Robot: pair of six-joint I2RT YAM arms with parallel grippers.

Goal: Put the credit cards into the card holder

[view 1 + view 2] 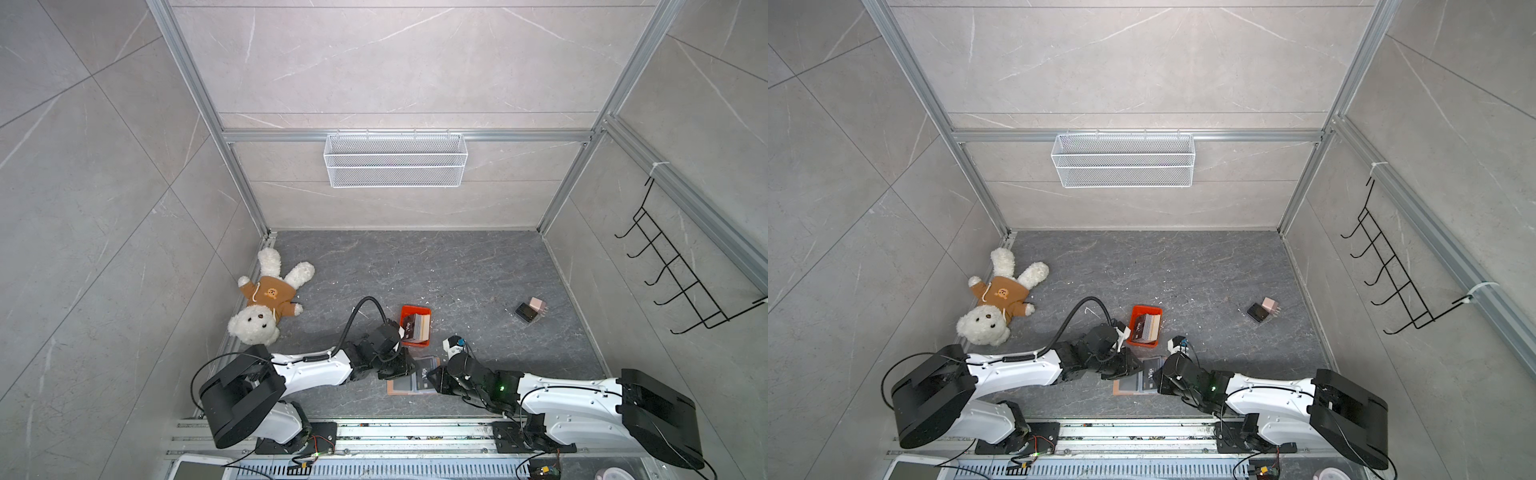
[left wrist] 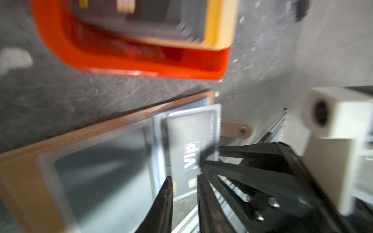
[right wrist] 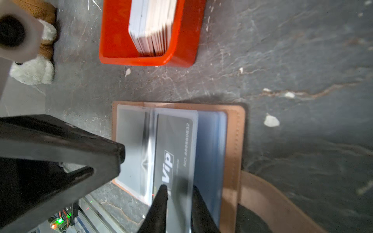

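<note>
**Top views.** In both top views the card holder point(image 1: 399, 388) point(image 1: 1124, 387) lies open and flat at lower centre of the dark, stone-look counter point(image 1: 478, 270). The left gripper point(image 1: 409, 366) hides its left leaf and the right gripper point(image 1: 434, 376) hides its right edge. A black VIP card point(image 1: 424, 374) point(image 1: 1151, 376) shows between them. Just above stands an orange tray point(image 1: 415, 309) of stacked cards point(image 1: 415, 328). A plush teddy bear point(image 1: 266, 303) lies at left and a black-and-pink block pair point(image 1: 532, 309) at right, both well apart from the holder.

**Left wrist.** The view is blurred. At bottom centre the left gripper point(image 2: 184, 179) has its jaws narrowly apart with nothing between them, over the end of the VIP card point(image 2: 189, 141). The card sits in a clear sleeve of the card holder point(image 2: 24, 181). The right gripper point(image 2: 207, 157) enters from the right and touches the sleeve edge beside the lettering. A tan snap tab point(image 2: 238, 130) juts out beyond it. The orange tray point(image 2: 141, 68) is cut off at the top.

**Right wrist.** At bottom centre the right gripper point(image 3: 178, 191) has its jaws a little apart astride the sleeve holding the VIP card point(image 3: 173, 141). I cannot tell whether they clamp it. A left finger point(image 3: 80, 145), a black wedge at left, covers the lower-left corner of the card holder point(image 3: 234, 141), whose cover is stitched and leather-look. The stacked cards point(image 3: 153, 26) stand on edge in the orange tray point(image 3: 113, 40) at the top. Pale chips point(image 3: 271, 121) dot the counter.
</note>
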